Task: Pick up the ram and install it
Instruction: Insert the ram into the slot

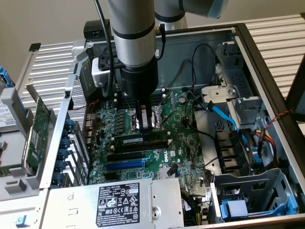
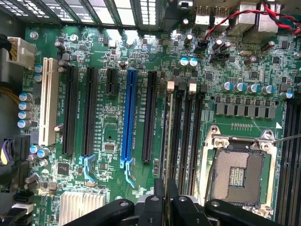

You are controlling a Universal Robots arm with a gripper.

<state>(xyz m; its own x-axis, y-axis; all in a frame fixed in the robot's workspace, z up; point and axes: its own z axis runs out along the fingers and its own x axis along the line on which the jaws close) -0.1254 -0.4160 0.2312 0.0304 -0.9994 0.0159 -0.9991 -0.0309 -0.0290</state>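
The ram (image 1: 141, 139) is a thin green stick with a white label, lying level along the black memory slots (image 1: 143, 147) in the middle of the motherboard. My gripper (image 1: 145, 127) comes straight down from above and is shut on the stick's top edge. In the wrist view the ram (image 2: 169, 132) shows edge-on as a thin line running away from my gripper (image 2: 167, 194), over the slot nearest the black expansion slots. Its far end reaches the white clips (image 2: 171, 85) of the memory slots (image 2: 184, 127). Whether it is seated in the slot I cannot tell.
The open CPU socket (image 2: 240, 170) lies beside the memory slots, and a blue expansion slot (image 2: 128, 117) on the other side. A green expansion card (image 1: 36, 134) stands outside the case at the exterior view's left. The power supply (image 1: 119, 200) sits in front, with blue cables (image 1: 224, 117) on the right.
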